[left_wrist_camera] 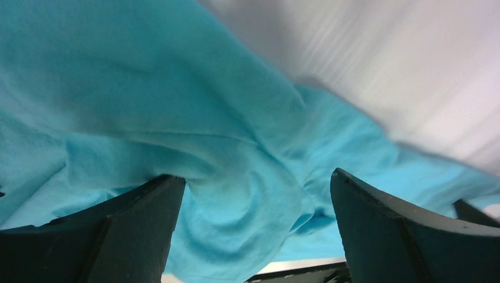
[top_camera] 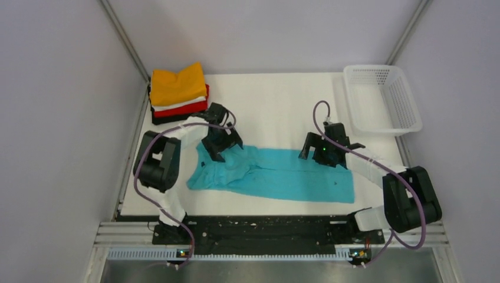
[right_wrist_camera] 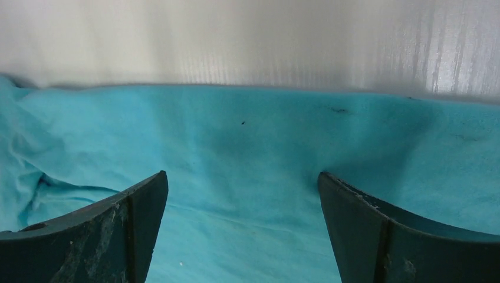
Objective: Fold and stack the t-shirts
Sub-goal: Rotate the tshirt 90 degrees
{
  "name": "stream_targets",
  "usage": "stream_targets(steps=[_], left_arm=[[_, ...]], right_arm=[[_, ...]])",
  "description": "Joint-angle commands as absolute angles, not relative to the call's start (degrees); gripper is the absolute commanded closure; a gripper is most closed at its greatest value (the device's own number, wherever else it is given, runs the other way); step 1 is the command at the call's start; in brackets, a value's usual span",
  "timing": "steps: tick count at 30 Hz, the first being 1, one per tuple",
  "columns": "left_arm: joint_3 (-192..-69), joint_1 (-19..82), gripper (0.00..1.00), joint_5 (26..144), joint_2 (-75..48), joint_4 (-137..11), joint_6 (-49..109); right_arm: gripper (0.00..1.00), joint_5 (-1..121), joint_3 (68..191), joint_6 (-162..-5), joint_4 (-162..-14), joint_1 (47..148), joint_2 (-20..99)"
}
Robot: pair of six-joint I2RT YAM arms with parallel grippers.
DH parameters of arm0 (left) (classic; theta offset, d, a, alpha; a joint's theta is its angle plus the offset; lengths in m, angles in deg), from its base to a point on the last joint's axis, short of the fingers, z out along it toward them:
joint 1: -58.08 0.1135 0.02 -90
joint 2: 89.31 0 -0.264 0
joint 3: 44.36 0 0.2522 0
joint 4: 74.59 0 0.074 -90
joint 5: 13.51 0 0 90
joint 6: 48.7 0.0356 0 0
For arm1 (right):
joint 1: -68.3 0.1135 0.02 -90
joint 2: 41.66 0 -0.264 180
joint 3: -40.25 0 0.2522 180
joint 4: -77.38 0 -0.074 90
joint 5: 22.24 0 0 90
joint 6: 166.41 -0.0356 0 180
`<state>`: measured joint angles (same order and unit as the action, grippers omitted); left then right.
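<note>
Teal shirt (top_camera: 277,174) spread on table (top_camera: 283,100), left end bunched. Left gripper (left_wrist_camera: 257,183) and right gripper (right_wrist_camera: 242,180) low over it, jaws wide apart, gripping nothing.

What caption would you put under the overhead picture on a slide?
Left gripper and right gripper, both open, on a teal t-shirt; folded stack far left, white basket far right.

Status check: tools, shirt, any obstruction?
Left tool open over bunched end of teal t-shirt. Right tool open over its flat half. Nothing blocking; folded stack far left.
</note>
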<state>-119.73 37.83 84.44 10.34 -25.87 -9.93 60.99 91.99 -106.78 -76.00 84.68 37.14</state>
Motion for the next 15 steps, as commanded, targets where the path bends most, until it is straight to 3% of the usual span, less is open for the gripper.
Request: stream_targets(steps=[1,6,10,15], left_arm=[[-134.83,38.9,0.01,86.06,27.46,-36.64,-8.0],[-168.81,38.86,0.01,95.3,49.64,-34.73,-9.47],[-193.82,38.15,0.01,101.77,67.47,-42.9,-18.68],[-202.75,36.71,0.01,99.03,79.13,-64.84,-36.57]], right_arm=[[0.01,57.36,87.21,-105.97,-74.37,86.75,35.75],[0.01,53.87,82.77,-108.32,-68.28,96.1,30.56],[0.01,46.58,82.07,-110.91,-68.96,107.02,27.47],[0.01,43.91,83.87,-112.54,-78.04,116.57,32.17]])
